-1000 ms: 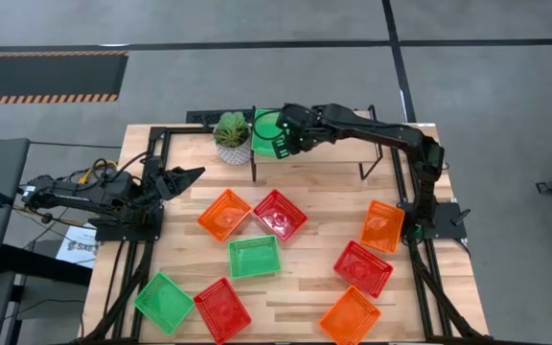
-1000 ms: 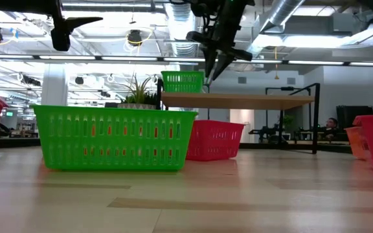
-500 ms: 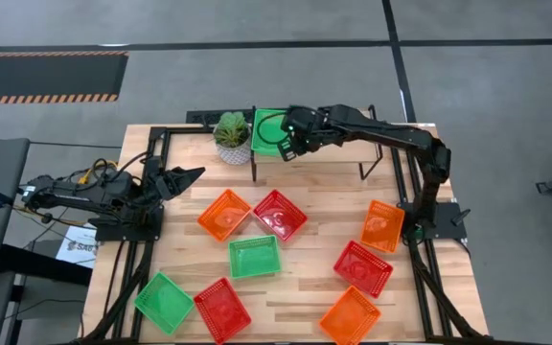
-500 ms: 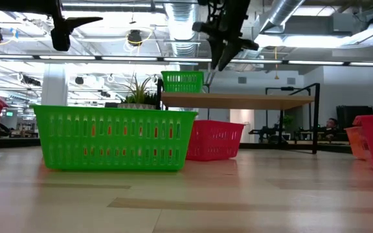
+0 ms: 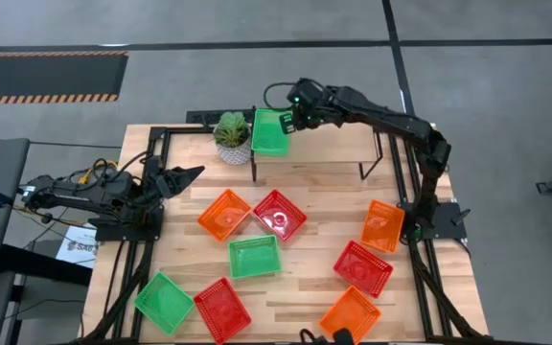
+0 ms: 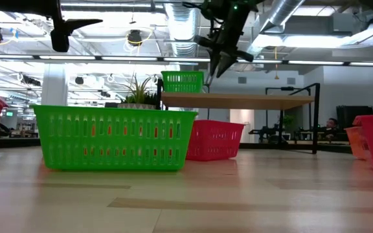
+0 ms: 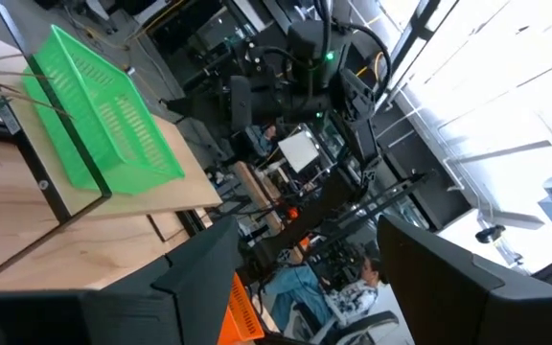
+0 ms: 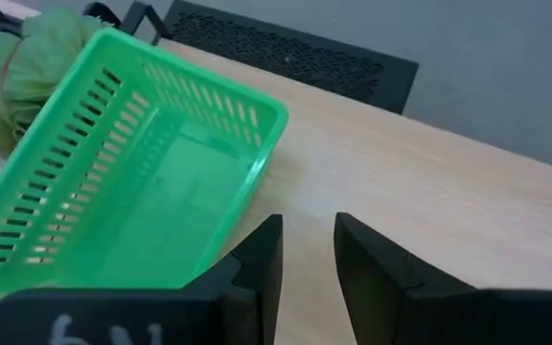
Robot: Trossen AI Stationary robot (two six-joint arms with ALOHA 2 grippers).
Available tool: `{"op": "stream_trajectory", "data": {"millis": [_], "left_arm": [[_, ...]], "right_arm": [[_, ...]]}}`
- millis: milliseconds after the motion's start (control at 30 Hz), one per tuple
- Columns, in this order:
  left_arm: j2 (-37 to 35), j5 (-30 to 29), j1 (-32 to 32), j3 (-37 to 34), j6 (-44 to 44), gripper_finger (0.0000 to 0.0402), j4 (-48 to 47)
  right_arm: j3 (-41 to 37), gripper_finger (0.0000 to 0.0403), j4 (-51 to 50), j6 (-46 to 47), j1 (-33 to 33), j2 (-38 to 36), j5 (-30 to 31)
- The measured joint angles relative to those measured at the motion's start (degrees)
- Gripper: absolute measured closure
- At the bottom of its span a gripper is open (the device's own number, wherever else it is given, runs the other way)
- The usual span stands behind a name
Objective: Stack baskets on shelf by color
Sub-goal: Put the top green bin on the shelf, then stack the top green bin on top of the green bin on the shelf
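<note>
Since a second ago, in the high view, the right gripper (image 5: 295,107) has left the green mesh-sided plastic basket (image 5: 268,132) at the left end of the light wooden shelf on black legs (image 5: 333,144), beside the white-potted plant (image 5: 231,134), while the left gripper (image 5: 188,175) waits, fingers apart, by the left edge of the wooden surface (image 5: 305,259). From the low view that basket (image 6: 182,81) sits flat on the shelf (image 6: 238,99); it looks light, stiff and thin-walled, best pinched at the rim. Through the right wrist view the fingers (image 8: 257,264) stand slightly apart, holding nothing, just beside the basket (image 8: 132,182).

Green basket (image 7: 103,115) resting on the shelf (image 7: 151,187), near its end. Right arm's gripper (image 7: 300,91) poised apart from the basket, beyond it. Left gripper's own fingers (image 7: 190,287) spread in the foreground.
</note>
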Motion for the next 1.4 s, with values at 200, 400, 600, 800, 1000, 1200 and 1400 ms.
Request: {"op": "stream_trajectory", "data": {"millis": [200, 400, 600, 800, 1000, 1200, 1400], "left_arm": [[0.01, -0.06, 0.0, 0.0, -0.02, 0.0162, -0.06], [0.0, -0.63, 0.0, 0.0, -0.07, 0.0162, -0.34], [0.0, -0.65, 0.0, 0.0, -0.21, 0.0162, -0.55], [0.02, -0.72, 0.0, 0.0, -0.21, 0.0162, -0.77], [0.02, -0.8, 0.0, 0.0, -0.22, 0.0162, -1.32], [0.02, -0.78, 0.0, 0.0, -0.21, 0.0162, -1.33], [0.0, 0.61, 0.0, 0.0, -0.35, 0.0162, -1.33]], "right_arm": [[-0.13, 0.0285, 2.07, -1.78, -0.74, 1.45, -1.27], [-0.23, 0.0285, 1.37, -1.93, -1.71, 3.17, -1.58], [-0.04, 0.0285, 3.45, -2.27, -2.24, 4.49, -2.78], [-0.02, 0.0285, 5.01, -3.8, -2.53, 4.73, -2.84], [-0.02, 0.0285, 4.19, -3.94, -2.46, 4.74, -2.86], [1.32, 0.0285, -0.06, -4.48, -3.43, 3.27, -1.52], [6.56, 0.0285, -12.88, -4.89, -2.14, 0.51, -4.69]]}}
